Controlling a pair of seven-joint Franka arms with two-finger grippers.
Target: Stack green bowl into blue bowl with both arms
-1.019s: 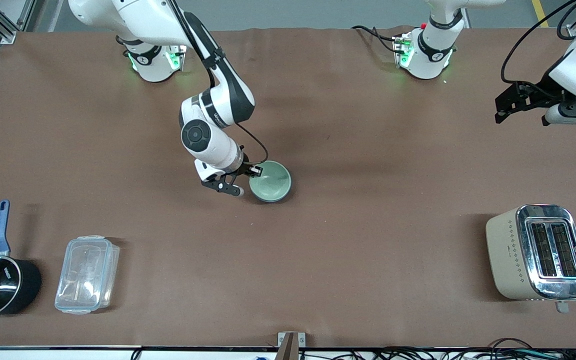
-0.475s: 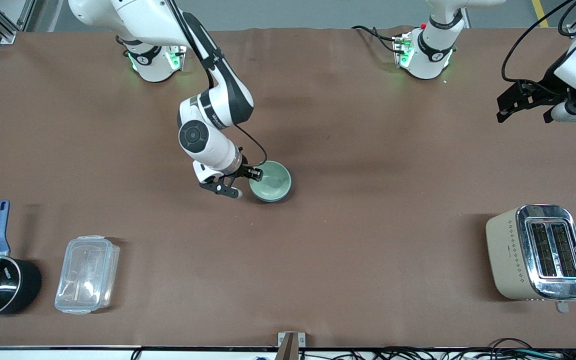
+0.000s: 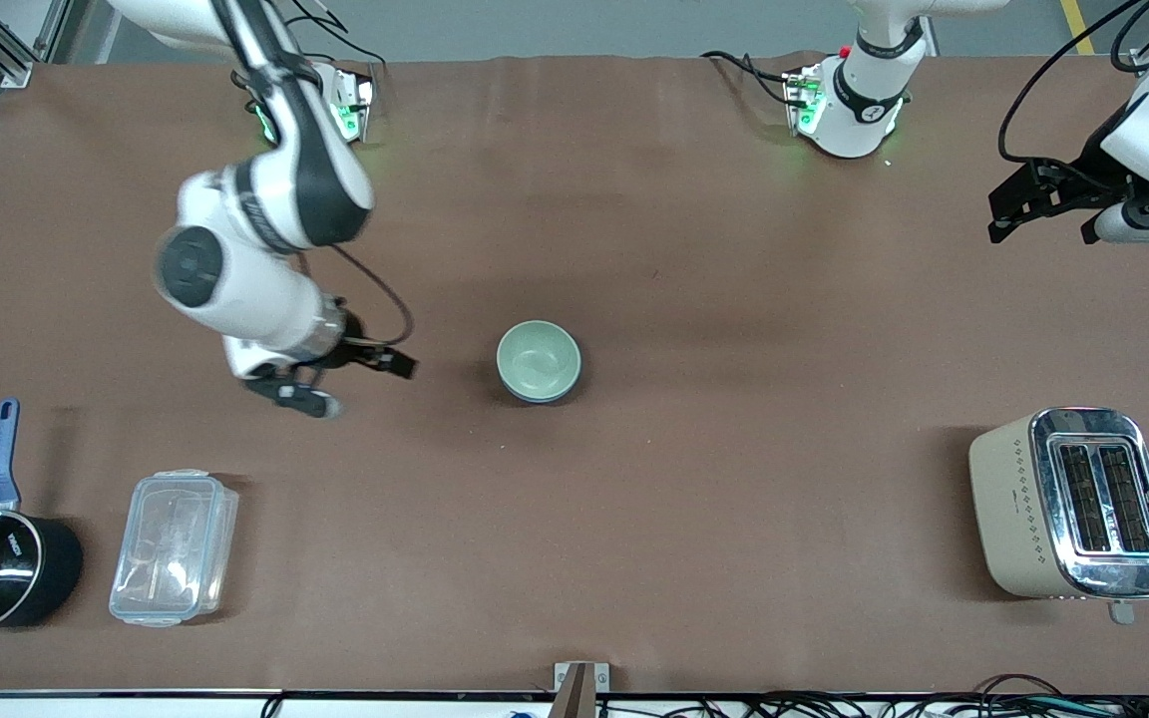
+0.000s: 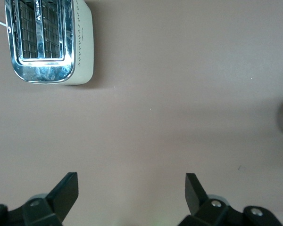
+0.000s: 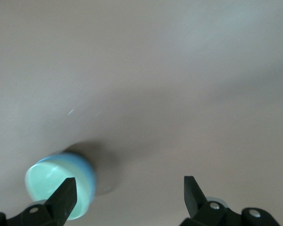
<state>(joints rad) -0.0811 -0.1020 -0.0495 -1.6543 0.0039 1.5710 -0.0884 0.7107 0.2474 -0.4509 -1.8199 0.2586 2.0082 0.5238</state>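
The green bowl [image 3: 538, 360] sits inside the blue bowl [image 3: 547, 395], of which only a thin darker rim shows under it in the front view; the right wrist view shows the pale green inside with a sky-blue wall around it [image 5: 61, 186]. The pair stands upright on the brown bench [image 3: 694, 479], near its middle, and I take this nested pair as the landmark. The right tool [image 3: 345, 379] hangs above the bench toward the right arm's end from the bowls, well apart from them, its fingers spread wide and holding nothing. The left tool [image 3: 1043, 204] is much farther from the bowls, toward the left arm's end, also wide and empty; this arm waits. So the right arm is the nearer one, and the bowls lie from its tool toward the middle of the bench. A round bowl has no long axis. By count: one green bowl, one blue bowl, two tools. I judge the stacking as done.
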